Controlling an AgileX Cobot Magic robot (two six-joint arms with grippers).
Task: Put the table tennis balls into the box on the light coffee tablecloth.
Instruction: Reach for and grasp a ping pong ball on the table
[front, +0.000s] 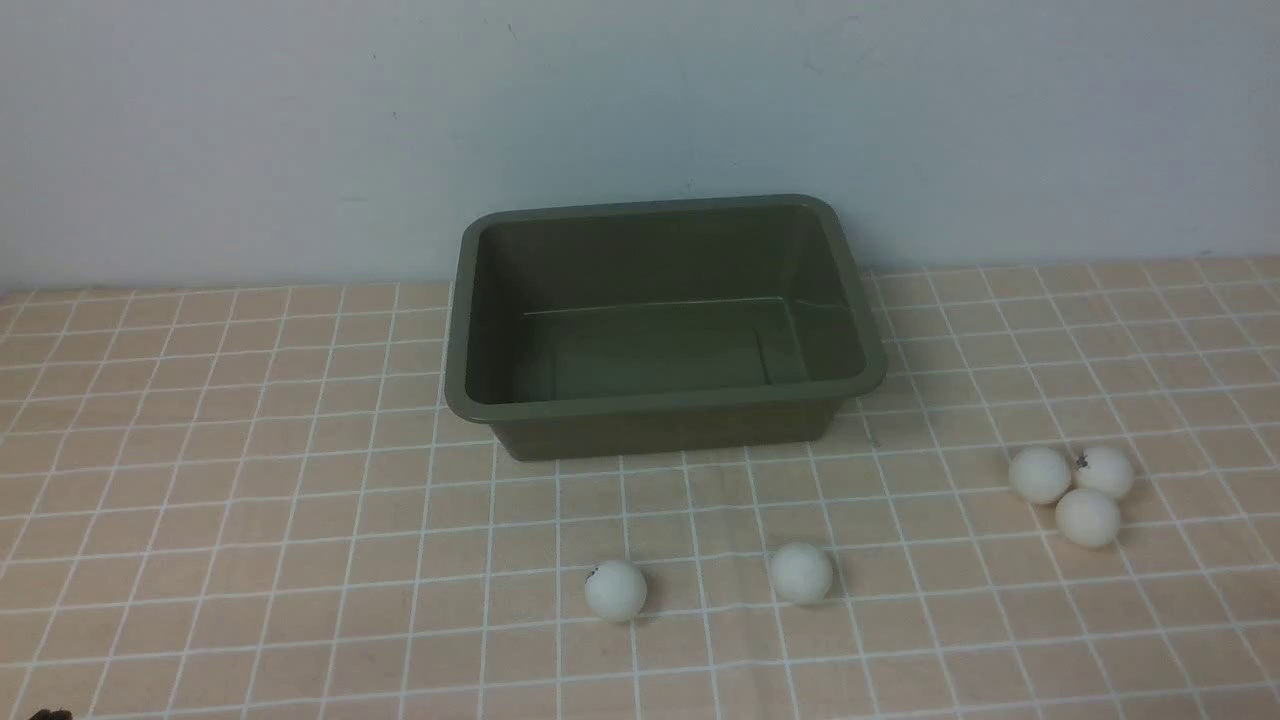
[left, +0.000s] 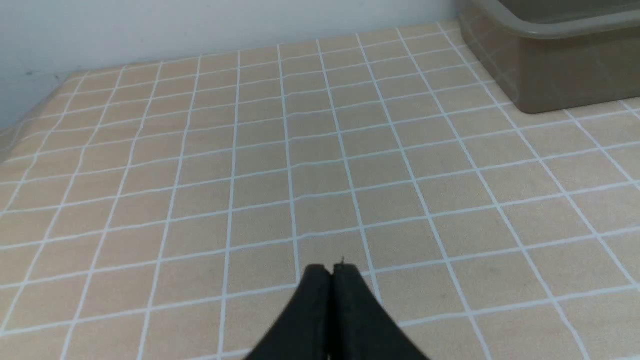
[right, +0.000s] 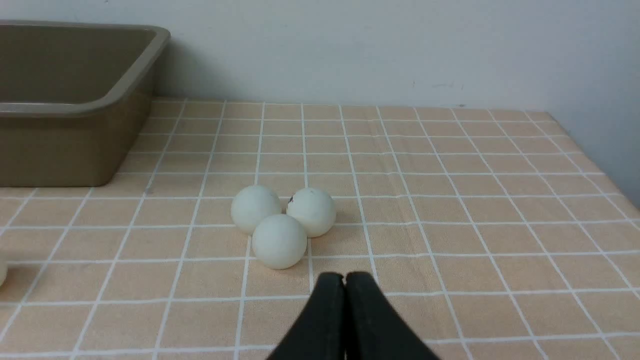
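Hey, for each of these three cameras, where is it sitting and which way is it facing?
Front view: between the arms, facing forward over the tablecloth at the box and five table tennis balls; neither gripper shows.
Left wrist view: low over bare tablecloth, shut left gripper in the foreground, box corner beyond.
Right wrist view: low behind the shut right gripper, facing the three clustered balls.
Shared: both wrist views catch the box.

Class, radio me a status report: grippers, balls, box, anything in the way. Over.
Left gripper shut, empty; right gripper shut, empty. Five balls on tablecloth, three clustered; box empty. Nothing in the way.
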